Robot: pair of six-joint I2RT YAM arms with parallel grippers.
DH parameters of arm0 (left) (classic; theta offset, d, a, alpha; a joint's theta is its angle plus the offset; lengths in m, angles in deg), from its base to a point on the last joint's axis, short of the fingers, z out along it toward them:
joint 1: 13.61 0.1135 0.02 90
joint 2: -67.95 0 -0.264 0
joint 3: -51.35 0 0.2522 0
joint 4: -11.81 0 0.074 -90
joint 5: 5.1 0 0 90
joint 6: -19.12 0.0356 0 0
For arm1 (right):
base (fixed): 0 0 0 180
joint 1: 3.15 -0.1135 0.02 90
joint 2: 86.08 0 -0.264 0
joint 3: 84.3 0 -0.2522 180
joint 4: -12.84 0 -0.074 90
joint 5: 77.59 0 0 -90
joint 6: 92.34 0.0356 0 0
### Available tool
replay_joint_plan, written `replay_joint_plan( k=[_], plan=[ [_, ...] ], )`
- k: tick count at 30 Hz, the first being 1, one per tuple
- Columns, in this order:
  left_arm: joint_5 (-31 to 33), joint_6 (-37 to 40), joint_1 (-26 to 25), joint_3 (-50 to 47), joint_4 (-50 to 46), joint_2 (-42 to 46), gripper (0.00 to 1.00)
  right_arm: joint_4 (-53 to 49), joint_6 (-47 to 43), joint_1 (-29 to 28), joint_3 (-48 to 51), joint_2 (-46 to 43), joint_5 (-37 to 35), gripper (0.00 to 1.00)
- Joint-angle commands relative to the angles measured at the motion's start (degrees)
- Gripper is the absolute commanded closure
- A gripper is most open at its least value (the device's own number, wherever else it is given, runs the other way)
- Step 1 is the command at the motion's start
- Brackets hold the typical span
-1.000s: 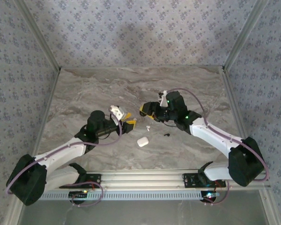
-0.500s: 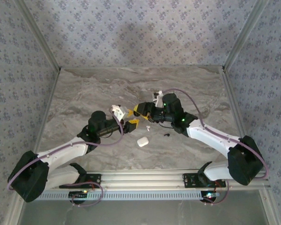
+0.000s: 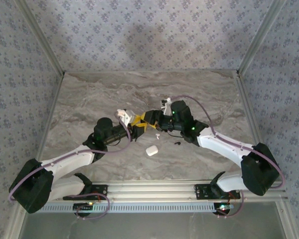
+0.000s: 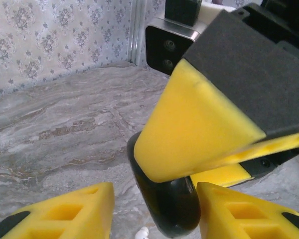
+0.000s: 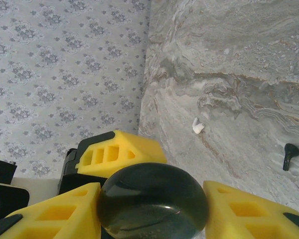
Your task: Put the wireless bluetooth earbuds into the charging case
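My right gripper is shut on a glossy black round disc, held above the table. My left gripper stands open around that disc: its right finger sits close beside it, its left finger well apart. In the top view the two grippers, left and right, meet over the table's middle. The white charging case lies on the table just in front of them. One white earbud lies between the case and the grippers, and is also seen as the earbud and earbud.
A small black piece lies right of the case, seen again as the black piece. The marble table is fenced by patterned walls at the back and sides.
Both arms have moved towards each other until the grippers meet. The left jaws narrowed around the black disc that the right gripper holds.
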Motion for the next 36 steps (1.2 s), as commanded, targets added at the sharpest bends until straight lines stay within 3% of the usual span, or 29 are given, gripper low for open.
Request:
replay_joint_plan(
  k=[1,6,11,17,24,28,33,36],
  plan=[
    [0.16,-0.62,-0.38,2.52,1.84,0.28,0.62,0.77,0.45,-0.39,0.39,0.02,-0.8,0.51],
    [-0.86,0.2,-0.38,2.89,-0.06,0.35,0.73,0.41,-0.44,-0.31,0.36,0.01,-0.62,0.5],
    [-2.25,1.8,-0.17,2.4,-0.94,0.99,0.76,-4.22,-7.27,1.65,0.18,-2.96,-0.01,0.39],
    [-10.03,3.63,1.63,2.26,-1.77,1.31,0.79,-18.25,-30.56,7.12,-1.51,-12.17,-0.32,0.36],
    [-20.87,6.63,3.04,3.63,-3.01,0.35,0.81,-25.47,-64.78,12.25,-3.27,-19.07,11.63,0.48],
    [-26.38,8.01,3.12,5.69,-4.62,-1.37,0.82,-35.78,-84.52,12.4,-8.08,-17.85,16.68,0.51],
    [-30.64,9.21,3.04,8.13,-6.8,-2.99,0.82,-45.83,-97.21,11.77,-14.87,-12.75,19.93,0.53],
    [-31.55,9.73,2.99,8.74,-7.24,-3.08,0.82,-47.73,-100.19,10.67,-17.15,-9.95,20.47,0.53]
  ],
)
